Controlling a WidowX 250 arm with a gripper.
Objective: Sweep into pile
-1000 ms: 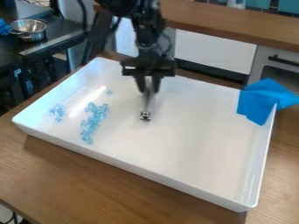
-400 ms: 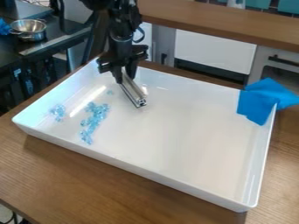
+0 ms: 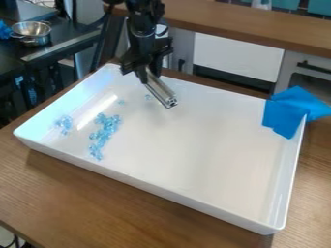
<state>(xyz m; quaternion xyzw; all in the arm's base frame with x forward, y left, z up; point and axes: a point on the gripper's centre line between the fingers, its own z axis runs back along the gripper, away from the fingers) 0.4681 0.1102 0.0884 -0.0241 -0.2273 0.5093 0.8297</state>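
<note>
In the camera view, the gripper [image 3: 149,76] is clamped on a metal bar [image 3: 161,91], which slants down over the far part of the white tray [image 3: 213,138]. Over the last moments the arm has swung left, tilting the bar from nearly upright to a slant, then come back a little to the right and away from the near rim. The bar's free end now points toward the middle of the tray; whether it touches the floor I cannot tell.

The blue beads have not moved with it. The main clump [image 3: 105,131] runs in a ragged strip on the left side, the small cluster [image 3: 64,124] lies near the left wall, and a stray bead [image 3: 121,102] sits farther back. Another bead [image 3: 148,97] shows just left of the bar, at a spot the bar covered a moment ago.

So this shift looks like positioning, and the gathering is still to be done. The bar probably needs to come down beyond that outlying bead and push it left toward the clump; set down short, it could miss it.
</note>
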